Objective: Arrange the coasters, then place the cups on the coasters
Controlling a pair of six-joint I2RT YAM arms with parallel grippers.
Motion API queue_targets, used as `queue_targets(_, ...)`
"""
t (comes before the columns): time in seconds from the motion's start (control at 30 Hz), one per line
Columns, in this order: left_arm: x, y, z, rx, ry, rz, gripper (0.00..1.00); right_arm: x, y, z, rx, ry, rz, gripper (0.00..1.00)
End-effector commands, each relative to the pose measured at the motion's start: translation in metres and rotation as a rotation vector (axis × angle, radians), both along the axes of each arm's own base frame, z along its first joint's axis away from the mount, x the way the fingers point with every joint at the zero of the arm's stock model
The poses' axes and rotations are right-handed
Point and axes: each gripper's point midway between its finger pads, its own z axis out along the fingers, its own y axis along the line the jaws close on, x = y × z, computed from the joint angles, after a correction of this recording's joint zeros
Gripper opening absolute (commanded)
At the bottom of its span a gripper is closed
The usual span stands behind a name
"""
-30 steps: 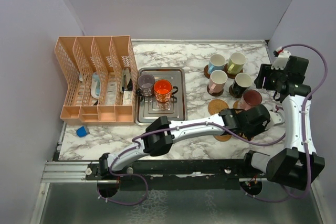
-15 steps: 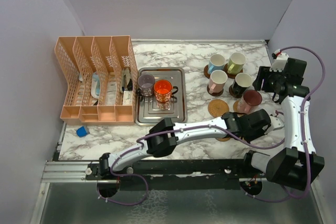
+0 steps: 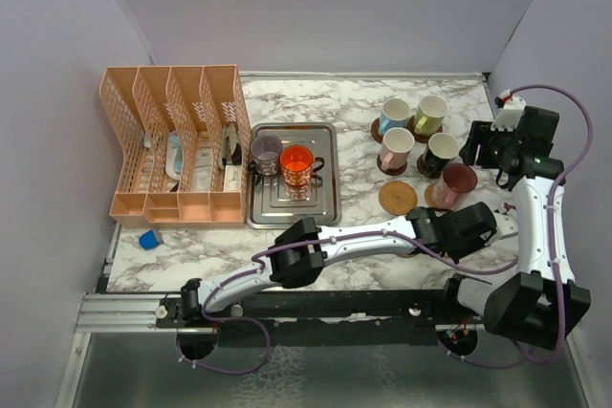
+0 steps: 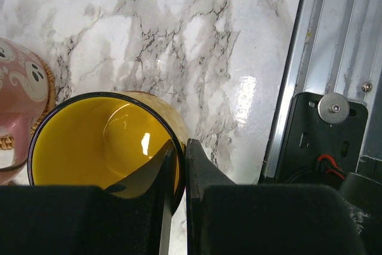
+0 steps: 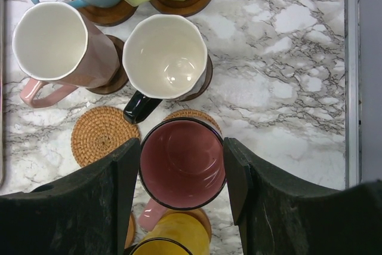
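Note:
My left gripper (image 4: 181, 147) is shut on the rim of the yellow cup (image 4: 101, 141), one finger inside and one outside. A brown coaster (image 5: 205, 218) shows under that cup (image 5: 173, 236). In the top view the left gripper (image 3: 469, 229) hides it. The maroon cup (image 5: 182, 162) stands on a woven coaster (image 5: 197, 114), and my right gripper (image 5: 182, 147) is open above and to the far right of it. The light blue (image 3: 394, 115), pale green (image 3: 430, 114), pink (image 3: 395, 147) and black (image 3: 442, 152) cups sit on dark coasters. One woven coaster (image 3: 396, 197) is bare.
A steel tray (image 3: 292, 205) left of centre holds a purple cup (image 3: 266, 152) and an orange cup (image 3: 296, 164). An orange mesh file rack (image 3: 177, 145) stands at the left, with a small blue block (image 3: 148, 239) in front. The table's near rail (image 4: 313, 58) runs close beside the yellow cup.
The left gripper has moved down slightly with the yellow cup. The right arm has barely moved.

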Motion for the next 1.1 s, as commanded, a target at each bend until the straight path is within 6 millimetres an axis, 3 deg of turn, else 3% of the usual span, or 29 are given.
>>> queue_targets(0.0, 0.005, -0.012, 0.024, -0.068, -0.056, 0.009, 0.16, 0.001, 0.001, 0.007, -0.007, -0.029, 0.018, 0.58)
queue_targets(0.47, -0.015, -0.004, 0.075, -0.120, -0.017, -0.086, 0.43, -0.003, -0.007, 0.003, -0.032, 0.042, -0.006, 0.58)
queue_targets(0.83, -0.030, 0.039, 0.114, -0.116, -0.095, -0.230, 0.52, -0.016, -0.013, -0.007, -0.079, 0.159, 0.025, 0.58)
queue_targets(1.07, -0.028, 0.078, 0.103, -0.056, -0.162, -0.301, 0.52, -0.039, -0.026, -0.013, -0.177, 0.266, 0.074, 0.56)
